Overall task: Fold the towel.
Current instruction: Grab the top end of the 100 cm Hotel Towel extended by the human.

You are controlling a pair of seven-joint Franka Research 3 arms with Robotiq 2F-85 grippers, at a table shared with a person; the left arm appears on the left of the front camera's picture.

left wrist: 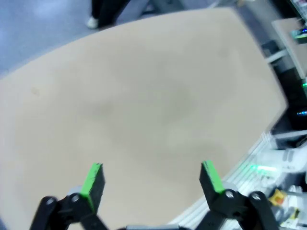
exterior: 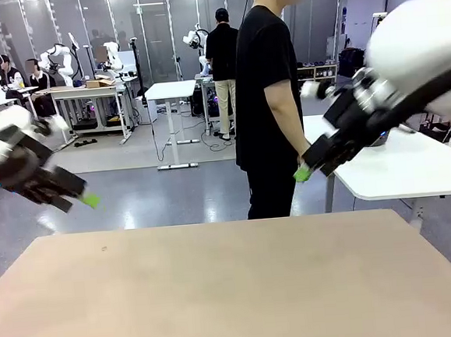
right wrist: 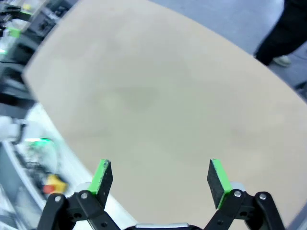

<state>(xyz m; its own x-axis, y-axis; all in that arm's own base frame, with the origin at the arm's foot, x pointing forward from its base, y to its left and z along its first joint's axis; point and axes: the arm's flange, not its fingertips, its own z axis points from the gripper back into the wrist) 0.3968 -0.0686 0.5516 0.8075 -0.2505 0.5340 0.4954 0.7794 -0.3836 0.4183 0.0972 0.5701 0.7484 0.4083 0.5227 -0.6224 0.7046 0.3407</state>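
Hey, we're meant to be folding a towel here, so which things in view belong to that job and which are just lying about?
For the job:
left gripper, open
right gripper, open
beige wooden table

Just about:
person in a black T-shirt at the wooden table's far side
white table behind, on the right
small white desk farther back

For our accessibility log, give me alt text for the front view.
The left tool and right tool hang over a tan table, each pointing inward and down. A person in black stands side-on at the far edge.
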